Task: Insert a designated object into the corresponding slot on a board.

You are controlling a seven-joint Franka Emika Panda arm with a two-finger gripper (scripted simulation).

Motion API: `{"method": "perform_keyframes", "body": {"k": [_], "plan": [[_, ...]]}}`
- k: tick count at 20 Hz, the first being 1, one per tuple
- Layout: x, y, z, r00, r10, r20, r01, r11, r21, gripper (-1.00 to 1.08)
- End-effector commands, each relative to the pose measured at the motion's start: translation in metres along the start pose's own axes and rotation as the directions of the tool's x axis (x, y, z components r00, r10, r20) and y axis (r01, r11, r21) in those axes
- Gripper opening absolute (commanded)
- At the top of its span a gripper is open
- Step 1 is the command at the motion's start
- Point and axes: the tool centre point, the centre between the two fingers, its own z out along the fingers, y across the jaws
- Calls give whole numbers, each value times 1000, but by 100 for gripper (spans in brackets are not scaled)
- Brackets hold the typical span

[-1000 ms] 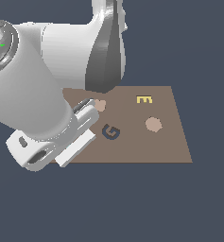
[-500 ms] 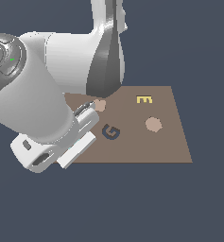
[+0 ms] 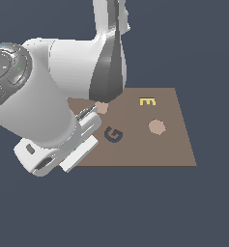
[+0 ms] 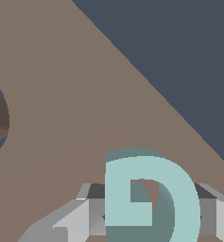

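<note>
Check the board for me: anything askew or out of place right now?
Nothing stands out. The teal G block sits between the gripper fingers over the brown board; the G-shaped slot is unobstructed.

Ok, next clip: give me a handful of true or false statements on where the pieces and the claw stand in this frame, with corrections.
1. The teal G block sits between the fingers of the claw. True.
2. The G-shaped slot on the board is already filled. False: it shows dark and empty in the exterior view.
3. The yellow E block lies on the board, towards its far edge. True.
4. The yellow E block lies inside the G-shaped slot. False: it lies apart from the slot, nearer the exterior view's right.
5. The arm hides part of the board on the exterior view's left. True.
</note>
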Motion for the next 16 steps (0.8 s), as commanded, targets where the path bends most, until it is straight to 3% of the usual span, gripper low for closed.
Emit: {"method": "perform_keyframes", "body": {"k": [1,9,16], "plan": [[0,0,0,1000,0,0,0,1000,0,-100],[2,-4,0,1000,-10,0,10,1000,0,-100],[17,-30,-3,997,-71,0,71,997,0,-100]]}}
